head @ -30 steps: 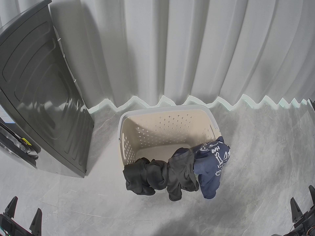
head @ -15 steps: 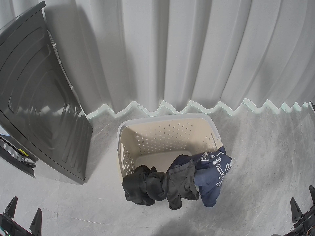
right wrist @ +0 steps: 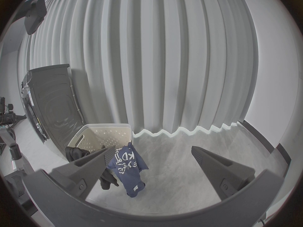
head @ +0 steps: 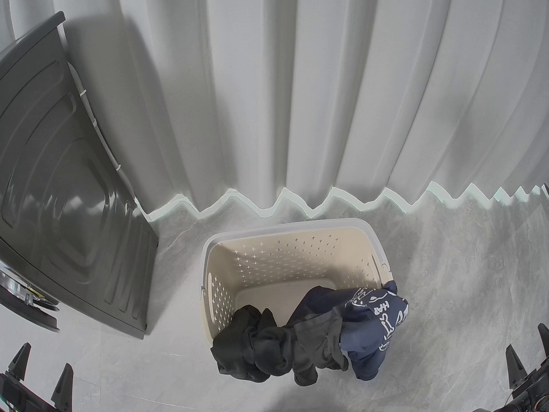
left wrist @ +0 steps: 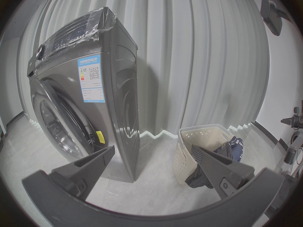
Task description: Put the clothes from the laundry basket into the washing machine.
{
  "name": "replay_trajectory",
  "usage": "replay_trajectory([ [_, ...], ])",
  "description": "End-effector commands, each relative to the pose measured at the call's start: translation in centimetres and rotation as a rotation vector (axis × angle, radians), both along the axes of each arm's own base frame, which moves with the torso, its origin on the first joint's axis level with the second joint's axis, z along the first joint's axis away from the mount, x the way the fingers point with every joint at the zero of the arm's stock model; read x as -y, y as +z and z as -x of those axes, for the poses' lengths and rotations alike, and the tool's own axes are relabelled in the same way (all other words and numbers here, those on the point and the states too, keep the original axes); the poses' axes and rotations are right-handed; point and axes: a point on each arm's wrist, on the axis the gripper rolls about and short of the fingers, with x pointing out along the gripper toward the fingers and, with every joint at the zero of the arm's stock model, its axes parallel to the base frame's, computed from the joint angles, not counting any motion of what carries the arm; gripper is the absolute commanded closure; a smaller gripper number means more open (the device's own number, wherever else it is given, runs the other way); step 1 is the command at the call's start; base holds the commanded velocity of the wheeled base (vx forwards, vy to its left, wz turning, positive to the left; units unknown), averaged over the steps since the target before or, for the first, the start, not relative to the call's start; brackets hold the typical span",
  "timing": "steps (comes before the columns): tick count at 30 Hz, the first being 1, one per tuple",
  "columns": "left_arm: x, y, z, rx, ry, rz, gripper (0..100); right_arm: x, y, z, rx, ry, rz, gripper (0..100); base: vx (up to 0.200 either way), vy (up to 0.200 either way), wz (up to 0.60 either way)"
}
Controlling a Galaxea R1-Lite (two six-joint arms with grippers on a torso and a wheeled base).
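Observation:
A cream laundry basket (head: 286, 248) stands on the floor in front of me. Dark grey clothes (head: 269, 347) and a navy printed shirt (head: 374, 327) hang over its near rim. The grey washing machine (head: 63, 201) stands to the left; its round door (left wrist: 58, 125) hangs open in the left wrist view. My left gripper (head: 40, 373) is open at the lower left, well short of the basket (left wrist: 202, 136). My right gripper (head: 529, 353) is open at the lower right, apart from the navy shirt (right wrist: 127, 164) and the basket (right wrist: 104, 134).
A white pleated curtain (head: 297, 87) runs along the back, just behind the basket. Bare grey marble-look floor (head: 474, 270) lies right of the basket and between the basket and the machine.
The whole head view has shifted: basket and washing machine sit lower in the picture, so the camera moved. Both grippers keep their places at the bottom corners.

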Motion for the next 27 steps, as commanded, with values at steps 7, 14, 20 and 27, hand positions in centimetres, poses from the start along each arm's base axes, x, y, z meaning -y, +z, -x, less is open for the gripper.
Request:
replay_trajectory([
  [7, 0.00, -0.44, 0.02, 0.002, 0.002, 0.003, 0, 0.00, -0.53, 0.01, 0.000, 0.000, 0.001, 0, 0.000, -0.029, 0.00],
  [14, 0.00, -0.44, 0.02, 0.002, 0.002, 0.002, 0, 0.00, -0.53, 0.01, 0.000, 0.000, 0.001, 0, 0.000, -0.057, 0.00],
  [20, 0.00, -0.44, 0.02, 0.002, 0.002, 0.003, 0, 0.00, -0.53, 0.01, 0.000, 0.000, 0.001, 0, 0.000, 0.000, 0.00],
  [27, -0.01, -0.44, 0.02, 0.002, 0.005, 0.002, 0, 0.00, -0.53, 0.01, 0.000, 0.000, 0.001, 0, 0.171, 0.000, 0.00],
])
